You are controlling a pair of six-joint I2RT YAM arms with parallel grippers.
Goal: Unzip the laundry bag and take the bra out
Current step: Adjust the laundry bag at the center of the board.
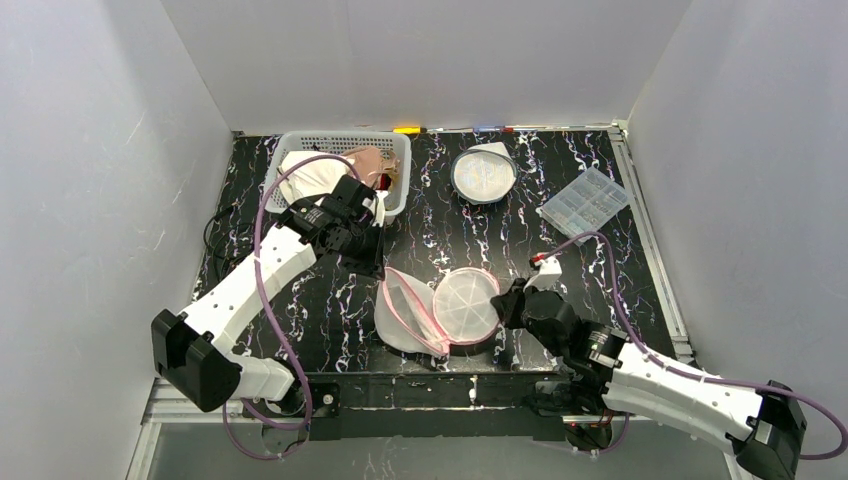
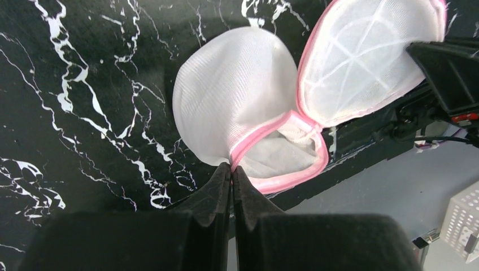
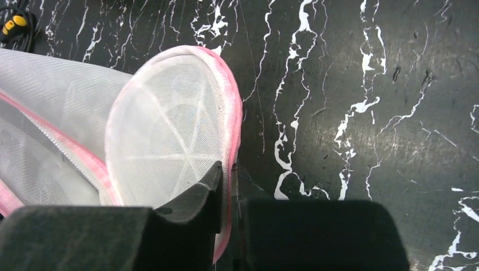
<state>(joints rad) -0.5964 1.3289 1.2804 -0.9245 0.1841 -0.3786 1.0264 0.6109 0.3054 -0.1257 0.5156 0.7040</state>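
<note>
The laundry bag [image 1: 466, 305] is white mesh with a pink zipper rim and lies near the table's front edge, spread open like a clam. My left gripper [image 2: 231, 166] is shut on the pink rim away from where the bag's [image 2: 234, 96] two halves meet. It reaches in from the left in the top view [image 1: 381, 268]. My right gripper [image 3: 229, 169] is shut on the pink edge of the round half [image 3: 169, 135], which it holds nearly flat from the right [image 1: 503, 303]. Inside the opening only whitish fabric [image 2: 279, 155] shows. I cannot tell whether it is the bra.
A white basket [image 1: 398, 140] at the back left holds white and beige fabric pieces. Another round mesh bag [image 1: 483, 173] sits at the back centre, and a clear plastic box [image 1: 585, 203] lies to its right. The table's front edge [image 2: 361, 164] runs just beyond the bag.
</note>
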